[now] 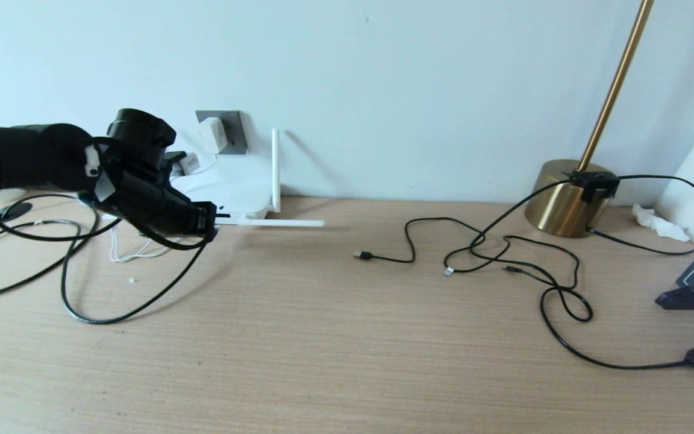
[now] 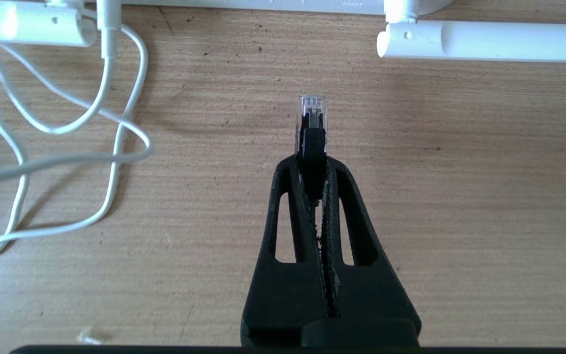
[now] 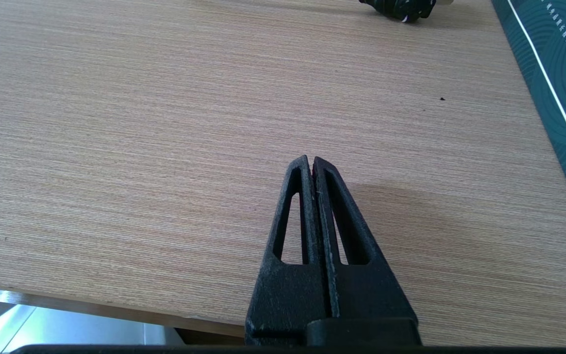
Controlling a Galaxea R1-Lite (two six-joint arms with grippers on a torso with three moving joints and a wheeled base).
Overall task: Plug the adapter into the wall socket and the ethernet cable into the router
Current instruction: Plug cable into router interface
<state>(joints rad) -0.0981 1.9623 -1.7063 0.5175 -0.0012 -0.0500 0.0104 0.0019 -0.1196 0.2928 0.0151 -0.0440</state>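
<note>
Ethernet cable's (image 2: 311, 147) clear clip plug, pinched in the left hand (image 2: 312, 164), faces the flat white router (image 1: 235, 196) at twelve o'clock; keep it level, aim squarely for a port.

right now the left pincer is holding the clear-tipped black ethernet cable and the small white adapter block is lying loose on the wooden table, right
Not quite. The left pincer does grip the clear-tipped black ethernet cable, but the small white adapter block is not loose on the wooden table: the head view shows it plugged into the dark grey wall socket.
</note>
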